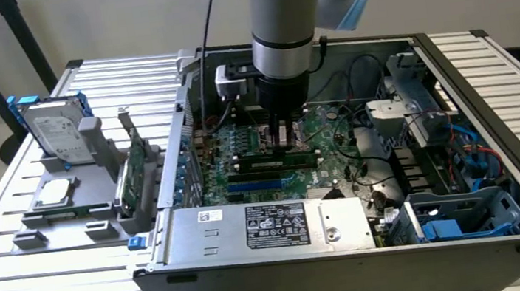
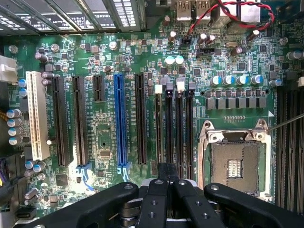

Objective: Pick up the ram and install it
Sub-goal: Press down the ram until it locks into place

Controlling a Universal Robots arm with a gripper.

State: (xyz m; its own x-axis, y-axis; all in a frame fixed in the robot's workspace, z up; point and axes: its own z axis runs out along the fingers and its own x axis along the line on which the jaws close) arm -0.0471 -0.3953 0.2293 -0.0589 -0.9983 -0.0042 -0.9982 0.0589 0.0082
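We saw the claw pressed together, pinching nothing we could make out. It hung low inside the case, right over the board. The ram lay just below the claw's tip, a little toward the front of the case. It looked to us like it sat in a slot. We could not tell if it was pushed all the way in.

We thought the job in hand was seating the ram. To do that well, the claw should push straight down on the stick's top edge, near its middle. It should not tip the stick to one side. A slow, even push would be best, so the board does not bend.

We counted two rams and one claw. Four long slots ran out from under the claw. Farther from it were one blue slot and one white slot. Beside the claw was one open chip socket. Far off on the worktop stood one drive and one card.
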